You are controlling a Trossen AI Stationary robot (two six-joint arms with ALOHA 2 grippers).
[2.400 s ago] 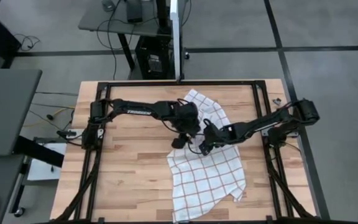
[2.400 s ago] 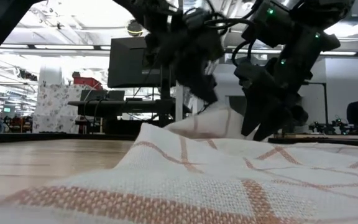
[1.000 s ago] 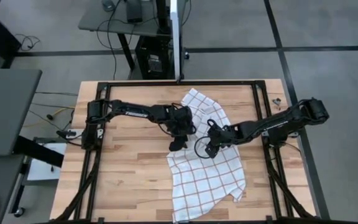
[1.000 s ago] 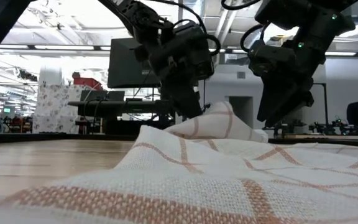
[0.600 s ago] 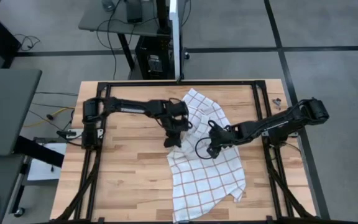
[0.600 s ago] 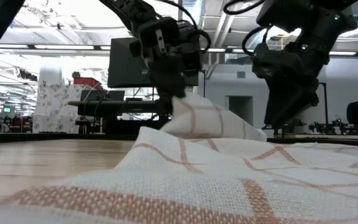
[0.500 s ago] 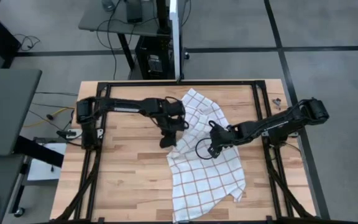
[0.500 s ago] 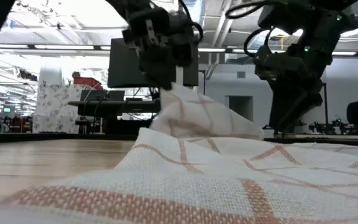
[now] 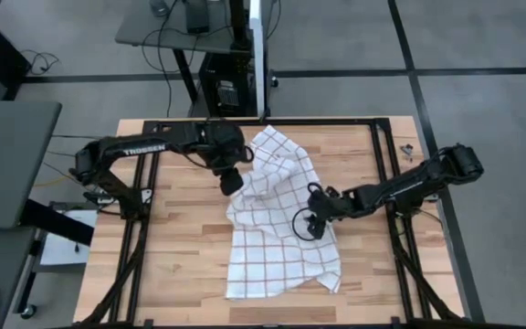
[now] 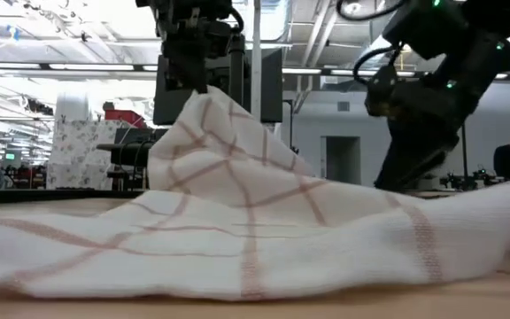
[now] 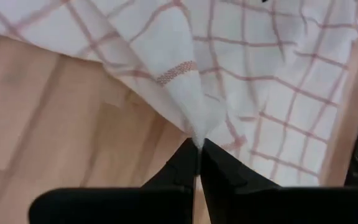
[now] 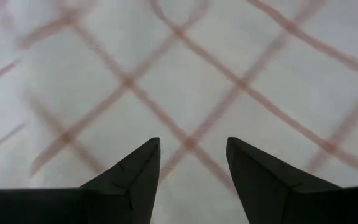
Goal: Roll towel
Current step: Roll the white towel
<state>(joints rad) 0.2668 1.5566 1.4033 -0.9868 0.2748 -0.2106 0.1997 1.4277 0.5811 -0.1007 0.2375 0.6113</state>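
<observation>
Left claw (image 11: 197, 148) pinching raised towel (image 9: 277, 219) edge | right claw (image 12: 191, 163) spread, low over towel

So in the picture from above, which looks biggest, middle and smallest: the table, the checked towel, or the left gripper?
1. Table, biggest.
2. Towel, covering part of it.
3. Left gripper, smallest, pinching the towel's edge.

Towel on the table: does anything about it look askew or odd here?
Yes. The towel lies skewed and rumpled, not flat for rolling: the left gripper, shut on a pinch of its edge, lifts it into a peak. The right gripper is open just over the cloth.
</observation>
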